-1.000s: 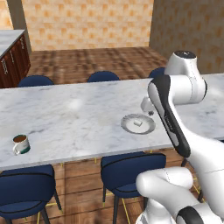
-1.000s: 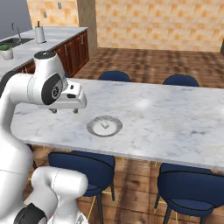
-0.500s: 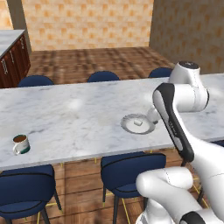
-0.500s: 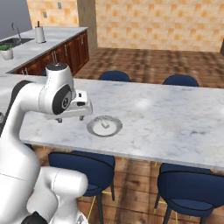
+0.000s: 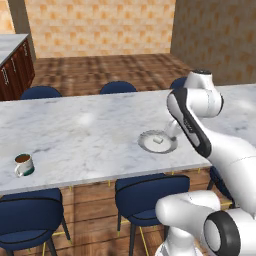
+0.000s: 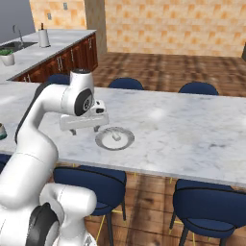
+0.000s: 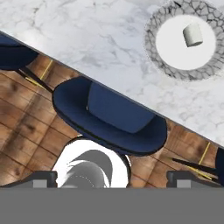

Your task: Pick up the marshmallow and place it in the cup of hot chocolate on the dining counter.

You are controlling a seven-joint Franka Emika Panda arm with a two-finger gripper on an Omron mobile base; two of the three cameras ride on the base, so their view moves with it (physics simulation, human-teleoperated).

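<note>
Your gripper (image 6: 84,129) hovers just left of the plate (image 6: 103,142) holding the marshmallow (image 6: 116,137); its fingers look spread and empty; descend off-centre and you may nudge the marshmallow away

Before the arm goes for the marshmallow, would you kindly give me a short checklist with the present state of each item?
1. Marshmallow lies free on the plate: ok.
2. Pincer open: ok; the fingertips stand wide apart in the hand view.
3. Pincer over the marshmallow: not ok; the hand view centres on a blue chair off the dining counter edge.
4. Cup of hot chocolate upright on the counter: ok.
5. Path along the counter from plate to cup free of things: ok.
</note>
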